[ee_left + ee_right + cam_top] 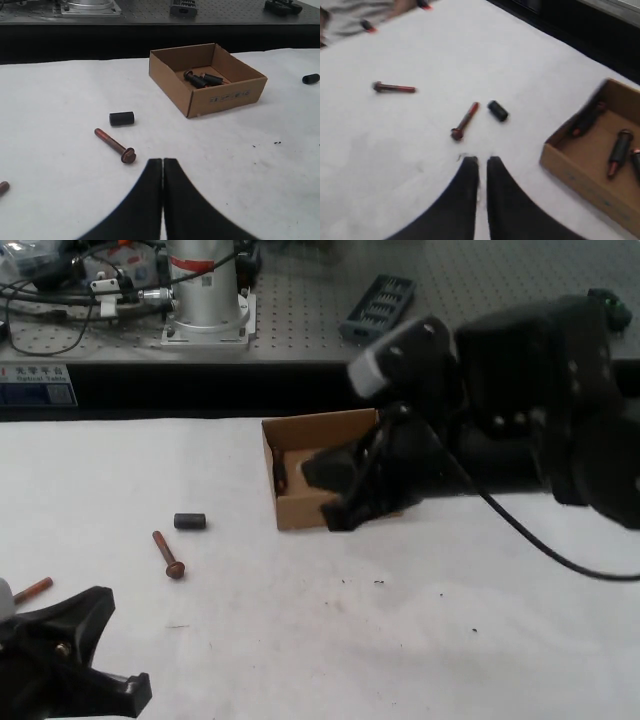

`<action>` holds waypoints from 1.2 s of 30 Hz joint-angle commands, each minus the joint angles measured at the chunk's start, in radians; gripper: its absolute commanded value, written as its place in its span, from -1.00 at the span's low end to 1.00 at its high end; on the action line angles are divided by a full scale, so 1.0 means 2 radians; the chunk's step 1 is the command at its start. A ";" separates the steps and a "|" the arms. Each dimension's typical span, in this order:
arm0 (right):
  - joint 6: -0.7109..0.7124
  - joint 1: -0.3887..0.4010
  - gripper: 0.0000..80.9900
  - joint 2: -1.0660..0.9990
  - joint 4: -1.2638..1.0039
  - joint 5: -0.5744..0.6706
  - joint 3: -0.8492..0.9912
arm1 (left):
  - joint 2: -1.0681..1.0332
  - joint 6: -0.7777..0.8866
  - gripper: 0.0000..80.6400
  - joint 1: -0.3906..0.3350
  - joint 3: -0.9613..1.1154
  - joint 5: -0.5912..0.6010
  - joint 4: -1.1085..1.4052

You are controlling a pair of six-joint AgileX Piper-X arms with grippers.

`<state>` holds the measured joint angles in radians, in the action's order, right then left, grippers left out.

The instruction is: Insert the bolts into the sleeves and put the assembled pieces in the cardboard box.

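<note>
The cardboard box point(300, 502) stands mid-bench, with several assembled bolt-and-sleeve pieces point(202, 79) lying inside. Left of the box lie a loose black sleeve point(122, 118) and a copper bolt point(115, 145). A second bolt point(32, 589) lies farther left. My right gripper point(482, 161) hangs over the box's near wall, shut and empty, facing the loose bolt point(464, 121) and sleeve point(498, 110). My left gripper point(163, 162) sits low at the bench's near left, shut and empty, a little short of the bolt.
Another black sleeve point(310, 78) lies right of the box. Behind the white bench surface runs a dark edge, then a perforated table with a metal post point(205, 290) and a blue rack point(378, 305). A cable point(540, 540) trails from the right arm.
</note>
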<state>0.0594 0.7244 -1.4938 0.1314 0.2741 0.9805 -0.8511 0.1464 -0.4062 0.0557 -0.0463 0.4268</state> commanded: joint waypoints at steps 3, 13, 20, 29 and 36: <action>0.045 -0.015 -0.84 0.005 0.140 -0.148 0.078 | 0.004 0.006 -0.99 -0.001 -0.003 -0.005 0.005; 0.116 -0.117 -0.41 -0.007 0.247 -0.201 0.118 | 0.004 0.018 -0.99 -0.001 -0.005 -0.005 0.008; 0.216 -0.182 -0.40 -0.073 0.269 -0.229 0.132 | 0.004 0.019 -0.99 -0.001 -0.005 0.005 0.008; 0.371 -0.200 0.03 -0.170 0.332 -0.321 0.193 | 0.004 0.019 -0.99 -0.001 -0.005 0.005 0.012; 0.482 -0.200 0.03 -0.213 0.325 -0.359 0.227 | 0.004 0.018 -0.99 -0.001 -0.005 0.004 0.017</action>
<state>0.9509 0.3285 -1.9042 0.7903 -0.4371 1.4093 -0.8511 0.1765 -0.4062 0.0424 -0.0423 0.4319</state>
